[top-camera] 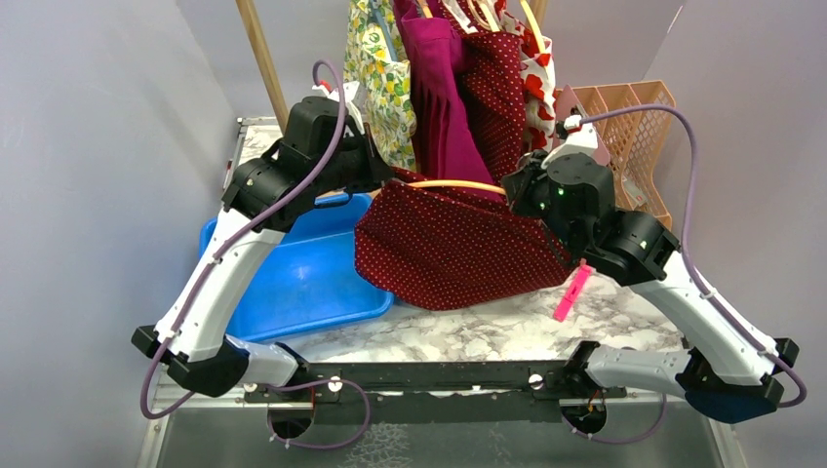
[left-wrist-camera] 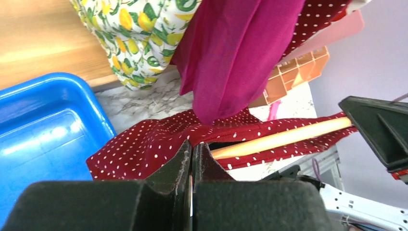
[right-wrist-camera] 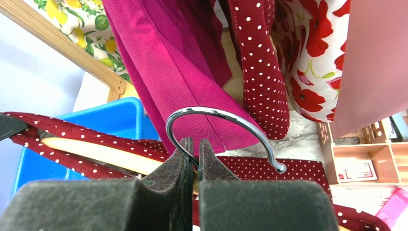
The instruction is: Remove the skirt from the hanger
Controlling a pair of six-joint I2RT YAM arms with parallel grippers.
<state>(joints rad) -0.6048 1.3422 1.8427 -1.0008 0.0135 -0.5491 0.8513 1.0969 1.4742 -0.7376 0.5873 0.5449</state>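
Top external: skirt [top-camera: 449, 249] is draping below crowding garments [top-camera: 458, 88] at 12 o'clock, left gripper [left-wrist-camera: 193, 147] pinching its edge, right gripper [right-wrist-camera: 193, 144] clamping hanger [top-camera: 458, 183].

The left arm [top-camera: 219, 283] climbs from its base at about 7 o'clock toward 1 o'clock, elbow high, and its wrist turns toward 4 o'clock. The left gripper [top-camera: 385, 177] has its fingers pressed flat together, nipping the edge of the skirt [top-camera: 449, 249]. The right arm [top-camera: 702, 312] rises from 5 o'clock toward 11 o'clock, its wrist bent over toward 9 o'clock. The right gripper [top-camera: 515, 190] is closed too, clamped on the hanger [top-camera: 458, 183] at its hook. The two grippers face each other, near but apart.
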